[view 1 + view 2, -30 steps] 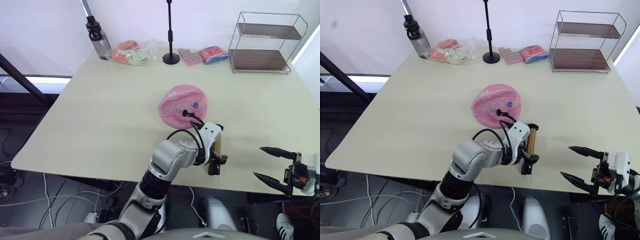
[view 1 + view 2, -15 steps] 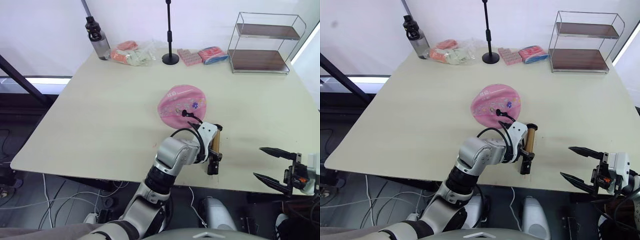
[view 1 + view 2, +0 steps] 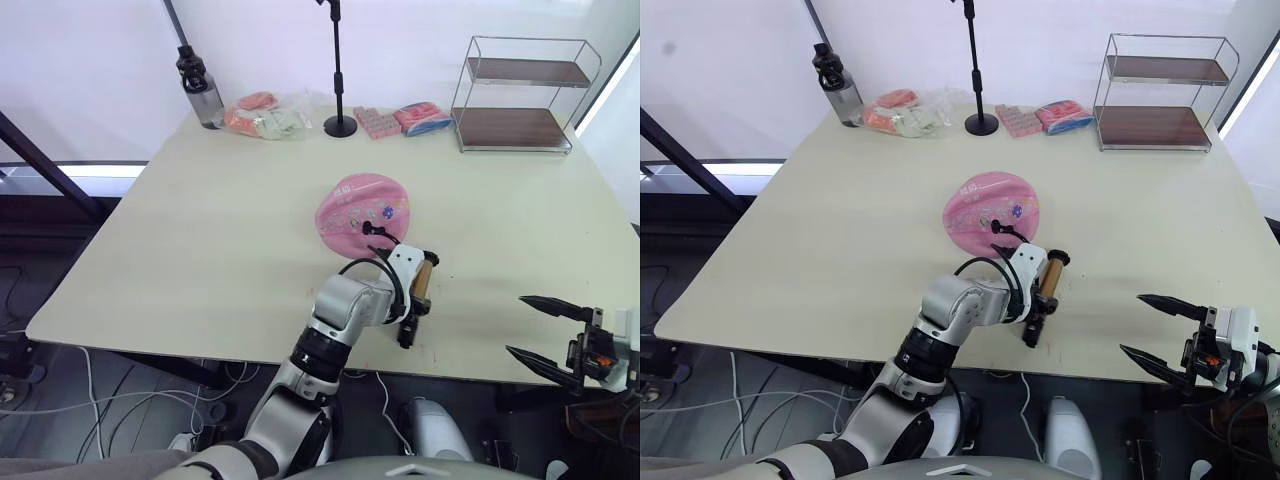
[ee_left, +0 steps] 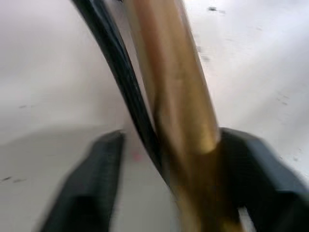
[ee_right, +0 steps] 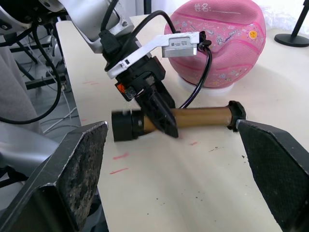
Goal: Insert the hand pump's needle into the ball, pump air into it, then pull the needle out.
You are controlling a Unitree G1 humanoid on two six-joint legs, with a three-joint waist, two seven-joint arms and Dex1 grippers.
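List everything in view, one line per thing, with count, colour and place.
ball: 1, pink, table centre.
hand pump: 1, bronze-gold barrel with black ends, near table edge, in front of the ball.
water bottle: 1, grey with black cap, far left corner.
plastic bag: 1, clear with orange and pale contents, beside the bottle.
microphone stand: 1, black, far edge.
packets: 2, pink and red-blue, right of the stand.
wire shelf: 1, metal with brown boards, far right.
table: 1, cream.
left gripper: closing on the pump barrel.
right gripper: open, off the table's near right edge.

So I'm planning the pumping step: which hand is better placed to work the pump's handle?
The right hand: it hangs open near the table edge, free, while the left hand is closing on the hand pump barrel beside the ball.
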